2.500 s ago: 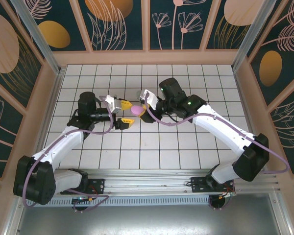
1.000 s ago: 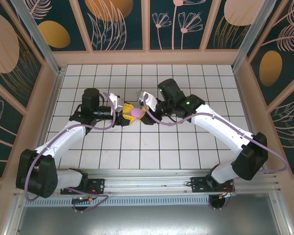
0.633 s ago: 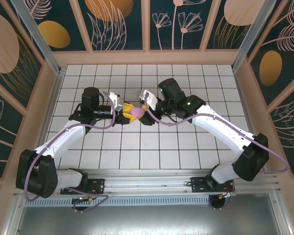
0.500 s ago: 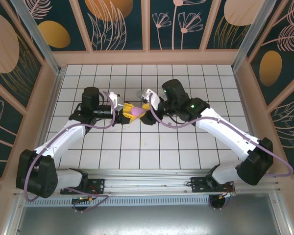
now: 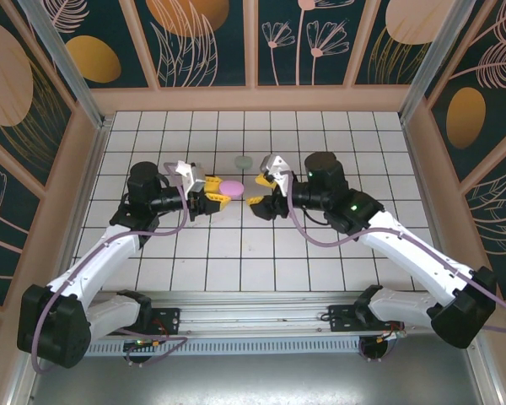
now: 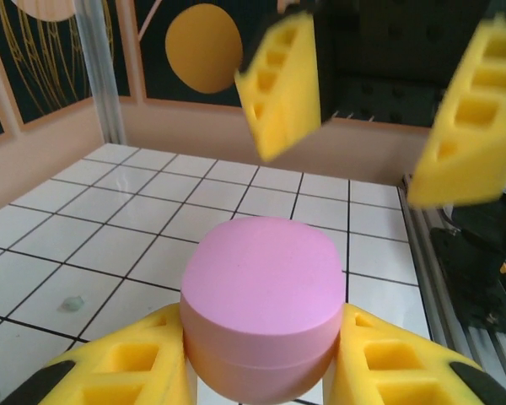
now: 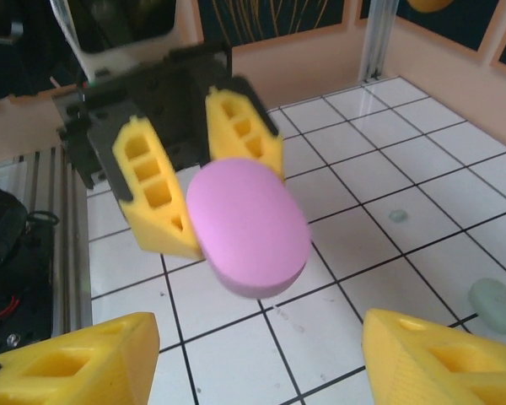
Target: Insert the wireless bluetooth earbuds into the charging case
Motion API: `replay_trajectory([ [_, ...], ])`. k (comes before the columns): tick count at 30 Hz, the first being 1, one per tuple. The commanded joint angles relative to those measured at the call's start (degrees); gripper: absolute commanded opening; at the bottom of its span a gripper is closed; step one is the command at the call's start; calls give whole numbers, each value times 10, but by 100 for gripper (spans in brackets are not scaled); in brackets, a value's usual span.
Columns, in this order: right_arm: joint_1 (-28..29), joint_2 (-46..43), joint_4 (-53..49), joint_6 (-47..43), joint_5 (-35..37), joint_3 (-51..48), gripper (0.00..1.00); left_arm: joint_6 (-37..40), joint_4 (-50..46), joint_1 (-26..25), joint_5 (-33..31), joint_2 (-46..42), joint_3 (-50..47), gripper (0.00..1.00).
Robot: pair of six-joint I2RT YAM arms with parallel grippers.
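Note:
The pink charging case (image 5: pixel 231 185) hangs above the tiles, lid closed, with my left gripper (image 5: pixel 218 194) shut on its lower half. In the left wrist view the case (image 6: pixel 261 295) sits between my yellow fingers (image 6: pixel 131 371). My right gripper (image 5: pixel 259 191) stands open just right of the case, facing it and not touching it. The right wrist view shows the case (image 7: pixel 249 228) ahead of my right gripper (image 7: pixel 261 337), whose jaws stand wide apart. One tiny mint earbud (image 7: pixel 396 216) lies on a tile beyond it, also seen as a mint speck (image 6: pixel 72 302).
A mint pebble-shaped case (image 5: pixel 243 160) lies on the tiles behind the two grippers, showing as a pale mint shape (image 7: pixel 497 305) at the right edge of the right wrist view. Peach walls (image 5: pixel 253 99) ring the white tiled floor.
My right gripper has opened, let go of the pink case and drawn back to the right. My left gripper has tightened on the case and keeps hold of it.

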Motion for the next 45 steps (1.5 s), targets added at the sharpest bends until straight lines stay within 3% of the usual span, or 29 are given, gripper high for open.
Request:
replay_trajectory([
  [1,11,9,47,0,7,-8,69,-75,75,-4,13,-3,-9,21],
  [11,11,52,83,8,27,14,68,-102,102,-4,22,0,-18,16],
  [33,9,77,133,58,-32,26,65,-85,66,-4,34,-13,-26,13],
  [45,5,100,109,66,-2,51,62,-77,55,-4,41,-25,-24,13],
])
